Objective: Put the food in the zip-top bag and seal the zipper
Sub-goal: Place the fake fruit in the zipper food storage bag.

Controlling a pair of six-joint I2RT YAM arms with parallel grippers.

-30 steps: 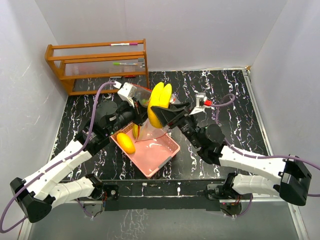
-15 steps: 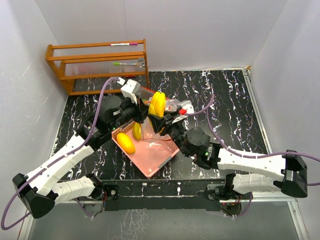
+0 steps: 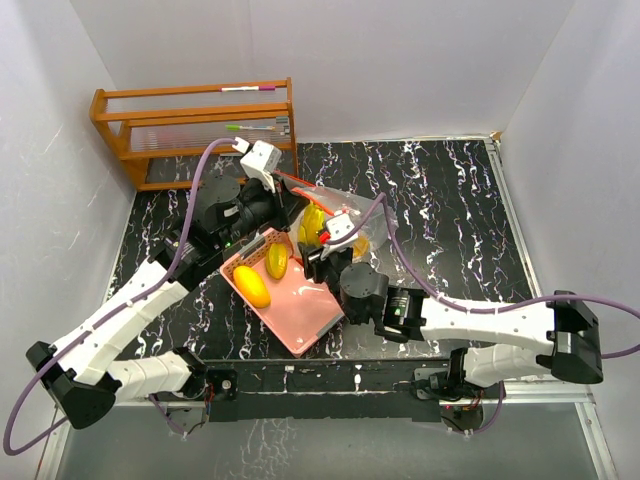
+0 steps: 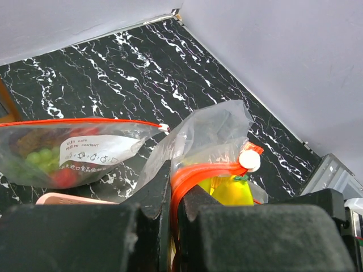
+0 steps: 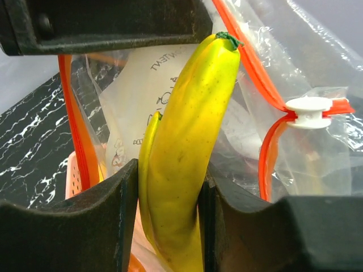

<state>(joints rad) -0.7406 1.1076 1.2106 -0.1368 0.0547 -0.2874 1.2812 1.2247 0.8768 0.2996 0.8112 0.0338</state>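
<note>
Lower down, right jaws hide banana bunch (image 5: 187,147).

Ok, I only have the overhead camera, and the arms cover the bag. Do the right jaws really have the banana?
Observer: Yes. On the right wrist camera the right jaws press both sides of the banana bunch, stem end forward.
Operator: Is the bag open ahead of it?
Observer: Yes. The orange zipper of the bag runs on either side of the banana, with the white slider off to one side.
Operator: And the left arm?
Observer: On the left wrist camera the left jaws are shut on the bag's orange zipper edge.
</note>
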